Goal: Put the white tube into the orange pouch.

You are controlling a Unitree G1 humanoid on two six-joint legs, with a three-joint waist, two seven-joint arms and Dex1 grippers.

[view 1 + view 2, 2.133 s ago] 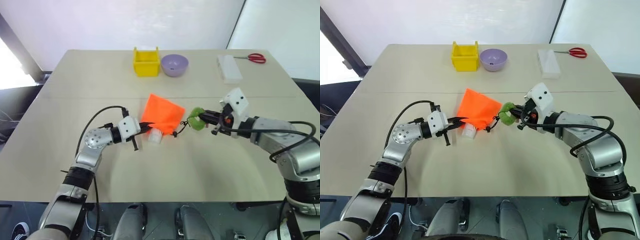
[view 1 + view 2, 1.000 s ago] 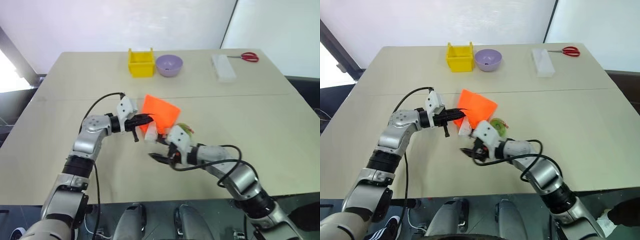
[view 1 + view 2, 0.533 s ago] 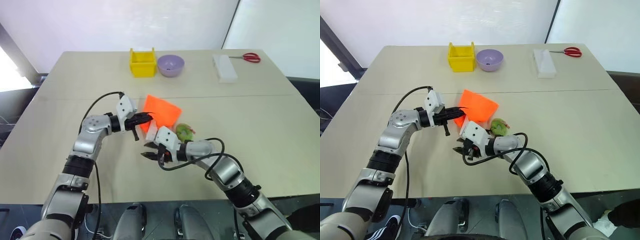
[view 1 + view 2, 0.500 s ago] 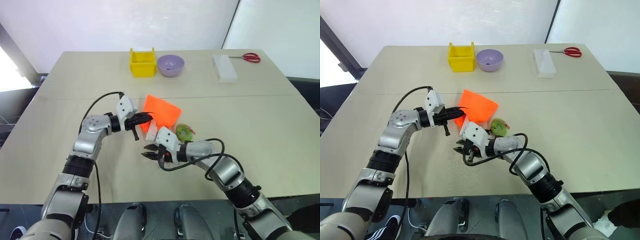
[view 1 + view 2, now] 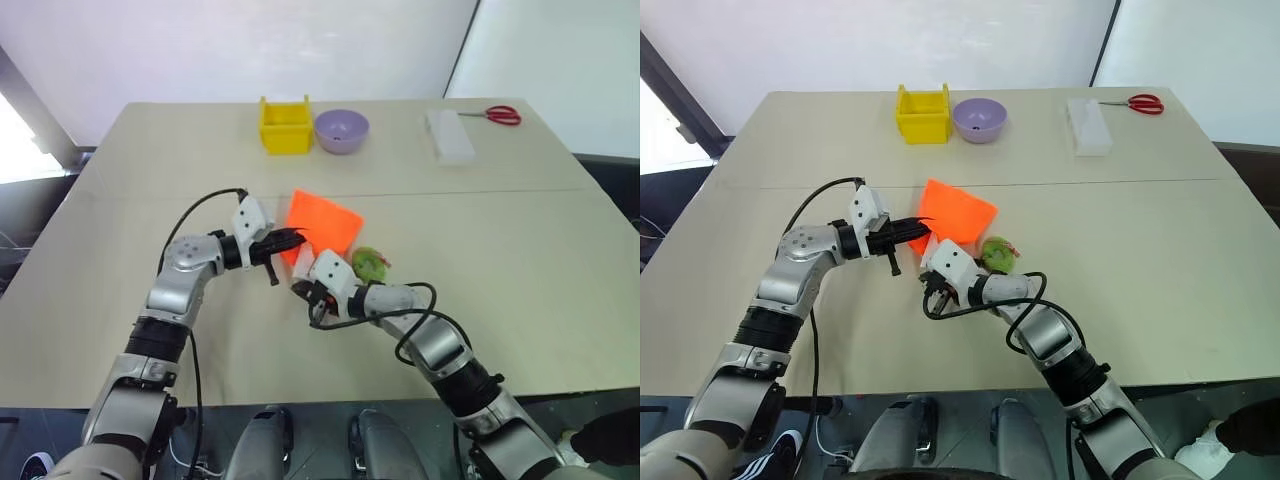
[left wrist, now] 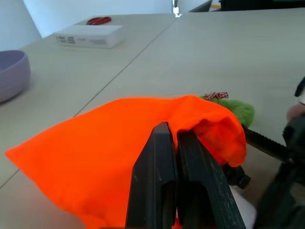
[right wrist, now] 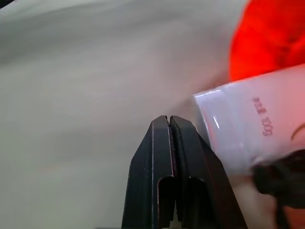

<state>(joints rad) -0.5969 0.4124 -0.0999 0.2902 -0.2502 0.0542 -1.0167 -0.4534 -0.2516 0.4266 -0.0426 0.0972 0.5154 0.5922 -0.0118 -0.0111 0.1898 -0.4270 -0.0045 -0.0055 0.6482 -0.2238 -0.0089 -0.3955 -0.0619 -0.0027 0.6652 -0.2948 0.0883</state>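
Left gripper clamped tight, pointing level; right gripper pressed shut too, angled slightly downward, arms converging.

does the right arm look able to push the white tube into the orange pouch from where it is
Probably yes: the right gripper, jaws shut, sits beside the white tube, which lies at the mouth of the orange pouch that the left gripper pinches.

White tube, small dark print along its side, too blurred to read
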